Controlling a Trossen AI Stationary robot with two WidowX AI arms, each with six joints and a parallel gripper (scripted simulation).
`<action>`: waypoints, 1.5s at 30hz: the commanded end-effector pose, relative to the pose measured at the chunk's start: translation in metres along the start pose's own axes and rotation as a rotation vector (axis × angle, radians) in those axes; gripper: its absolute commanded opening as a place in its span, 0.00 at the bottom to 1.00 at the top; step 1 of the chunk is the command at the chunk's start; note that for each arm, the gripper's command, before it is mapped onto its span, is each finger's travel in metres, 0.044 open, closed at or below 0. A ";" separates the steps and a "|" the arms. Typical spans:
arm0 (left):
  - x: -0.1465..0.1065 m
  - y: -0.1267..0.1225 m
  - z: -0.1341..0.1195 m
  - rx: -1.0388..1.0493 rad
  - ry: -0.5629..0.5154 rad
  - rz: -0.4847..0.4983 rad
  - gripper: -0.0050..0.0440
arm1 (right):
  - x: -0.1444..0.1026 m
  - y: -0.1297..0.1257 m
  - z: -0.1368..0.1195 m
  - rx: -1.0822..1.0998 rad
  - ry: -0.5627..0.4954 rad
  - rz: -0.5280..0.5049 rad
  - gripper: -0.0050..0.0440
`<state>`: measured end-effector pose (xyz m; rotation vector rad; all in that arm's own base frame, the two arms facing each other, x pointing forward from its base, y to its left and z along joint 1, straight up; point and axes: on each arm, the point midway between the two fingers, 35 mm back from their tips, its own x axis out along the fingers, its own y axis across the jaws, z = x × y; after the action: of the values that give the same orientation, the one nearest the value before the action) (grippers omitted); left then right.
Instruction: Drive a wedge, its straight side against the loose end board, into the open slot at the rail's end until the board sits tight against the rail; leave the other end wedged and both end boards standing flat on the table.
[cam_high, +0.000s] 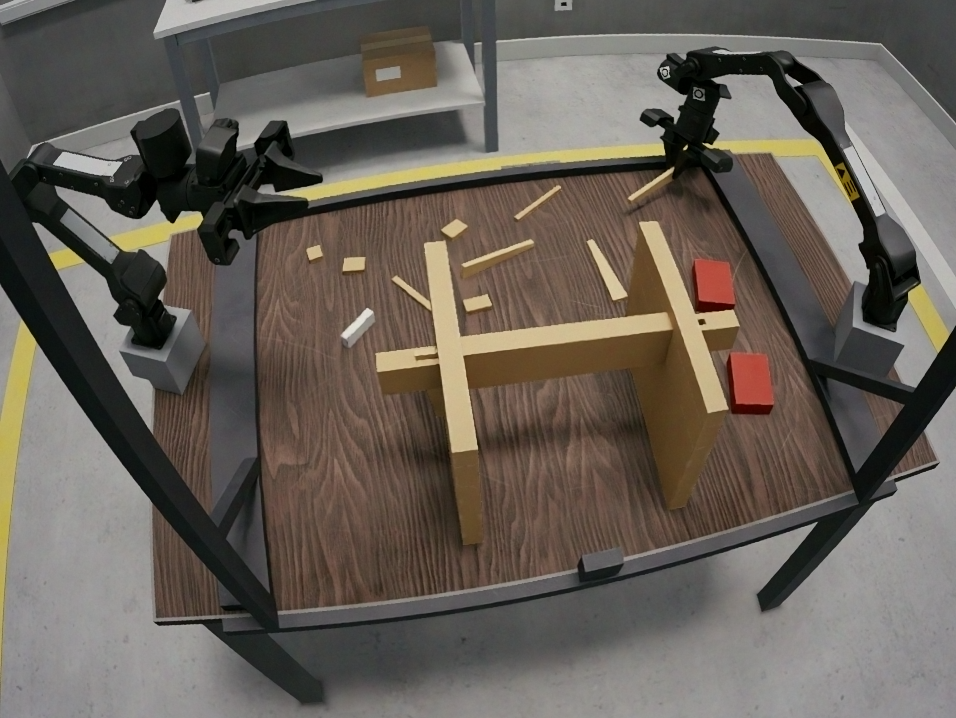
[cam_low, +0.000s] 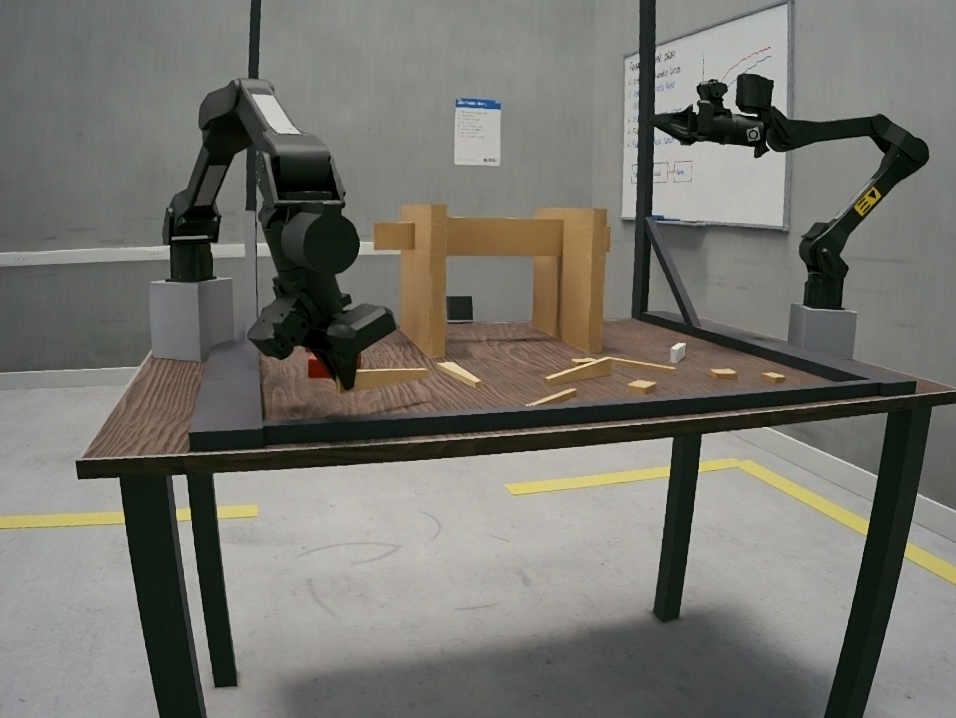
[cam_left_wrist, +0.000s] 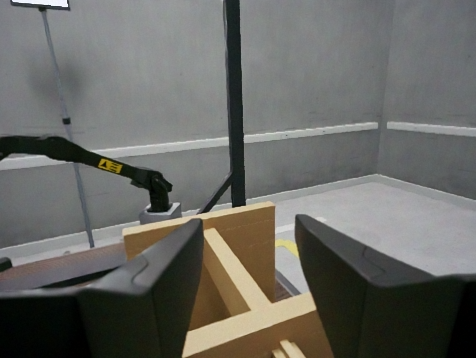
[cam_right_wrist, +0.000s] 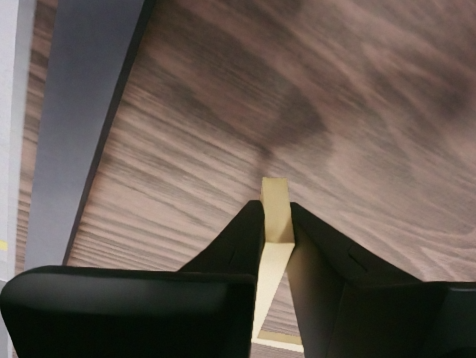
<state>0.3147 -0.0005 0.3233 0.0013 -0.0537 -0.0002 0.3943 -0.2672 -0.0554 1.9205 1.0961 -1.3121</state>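
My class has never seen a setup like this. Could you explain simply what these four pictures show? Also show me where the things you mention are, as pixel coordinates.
Two black robot arms stand at opposite sides of a wooden table (cam_high: 540, 463). The top picture looks down; the exterior one looks across the table; each wrist picture comes from a camera on one arm. Two upright boards (cam_high: 455, 347) (cam_high: 680, 363) are joined by a rail (cam_high: 568, 355) (cam_low: 502, 236). Around them lie loose wooden wedges, small wooden pieces, a white block (cam_high: 357, 327) (cam_low: 677, 352) and two red blocks (cam_high: 713, 284) (cam_high: 750, 383). The right hand (cam_high: 677, 171) (cam_low: 345, 384) (cam_right_wrist: 271, 213) is closed on a wedge (cam_high: 649, 187) (cam_low: 390, 377) (cam_right_wrist: 276, 210). The left hand (cam_high: 312, 191) (cam_left_wrist: 248, 226) is partly open and holds nothing.
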 end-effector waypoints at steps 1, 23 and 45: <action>-0.001 0.000 0.008 -0.003 -0.020 0.000 0.47 | -0.029 0.011 -0.010 -0.027 -0.010 0.057 0.12; -0.001 0.000 0.008 -0.003 -0.020 0.000 0.47 | -0.053 0.007 -0.028 -0.056 -0.017 0.053 0.12; -0.001 0.000 0.008 -0.003 -0.020 0.000 0.47 | -0.123 -0.007 -0.222 -0.875 -0.236 0.282 0.12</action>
<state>0.3147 -0.0005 0.3233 0.0013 -0.0537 -0.0002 0.4628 -0.1456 0.0908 1.2681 1.0865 -0.8032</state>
